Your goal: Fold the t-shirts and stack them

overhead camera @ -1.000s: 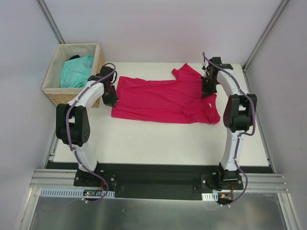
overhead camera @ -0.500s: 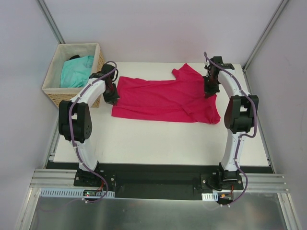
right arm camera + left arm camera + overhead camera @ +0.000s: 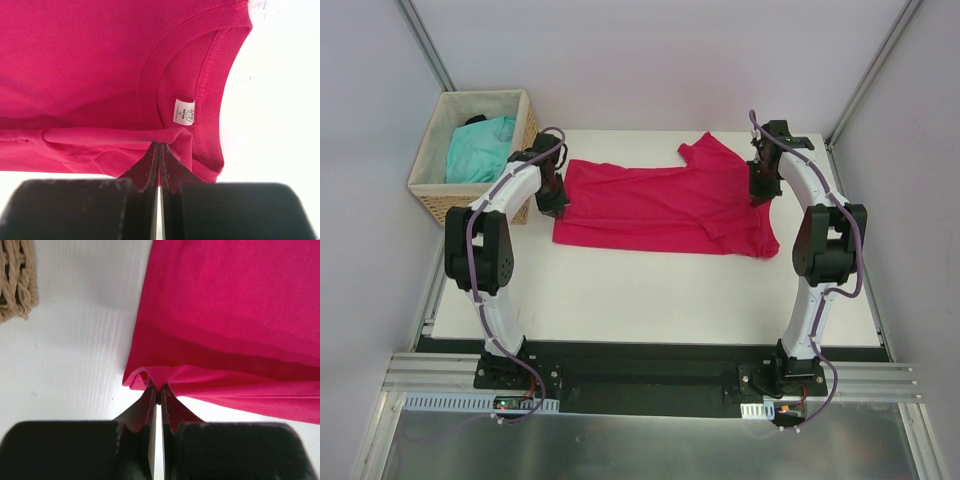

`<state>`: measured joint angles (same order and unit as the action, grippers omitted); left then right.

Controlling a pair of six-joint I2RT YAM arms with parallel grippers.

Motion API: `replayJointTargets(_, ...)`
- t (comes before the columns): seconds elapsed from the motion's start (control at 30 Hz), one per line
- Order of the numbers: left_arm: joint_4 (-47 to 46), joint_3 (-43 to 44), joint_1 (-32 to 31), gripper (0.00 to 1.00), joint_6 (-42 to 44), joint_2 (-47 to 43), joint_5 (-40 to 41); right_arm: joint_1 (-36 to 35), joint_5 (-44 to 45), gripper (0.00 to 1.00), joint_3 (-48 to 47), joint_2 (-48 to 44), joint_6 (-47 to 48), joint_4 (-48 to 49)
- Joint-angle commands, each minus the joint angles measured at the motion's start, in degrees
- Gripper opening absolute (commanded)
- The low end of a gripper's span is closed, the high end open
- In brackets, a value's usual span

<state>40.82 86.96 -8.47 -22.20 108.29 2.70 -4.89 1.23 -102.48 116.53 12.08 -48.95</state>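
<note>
The turquoise t-shirt [image 3: 480,148] is only partly seen, bunched inside the wicker basket [image 3: 432,188] at the far left, and something dark [image 3: 475,121] behind it cannot be made out. From overhead both sets of fingertips are hidden under the wrists, so the grips are told by the wrist views alone. There the left gripper [image 3: 157,390] is seen pinched tight on a pucker at the left hem edge of the crimson-pink t-shirt [image 3: 660,205], the cloth raised in a small arch off the table [image 3: 650,290]. The right gripper [image 3: 159,149] is closed flat on a ridge of the same shirt just beside the collar, and a long fold is drawn up beside the jaws. The small white neck label [image 3: 184,111] is shown inside the ribbed neckline, its print too small to be read. The shirt is laid sideways across the far half of the white table, hem left, neck right. A smooth matte knit with stitched seams is seen; the basket is woven of coarse pale strands, cut off at a corner in the left wrist view
</note>
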Motion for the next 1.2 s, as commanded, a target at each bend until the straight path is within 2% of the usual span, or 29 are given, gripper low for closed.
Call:
replayJointTargets(0.0, -1.35, 4.62, 0.74, 0.0, 1.8, 2.8, 0.21, 0.4, 0.26, 0.01, 0.26, -3.68, -0.48, 0.87)
replayJointTargets(0.33, -2.23, 9.55, 0.74, 0.0, 2.25, 8.25, -2.17, 0.32, 0.17, 0.01, 1.4, -4.47, 0.05, 1.14)
replayJointTargets(0.67, -2.76, 4.28, 0.74, 0.0, 1.54, 5.79, -1.56, 0.32, 0.61, 0.01, 1.32, -4.12, 0.58, 1.57)
replayJointTargets(1.17, -2.67, 2.78, 0.74, 0.0, -0.22, 3.95, 1.08, 0.58, 1.93, 0.01, -2.64, -1.13, 1.11, 2.8)
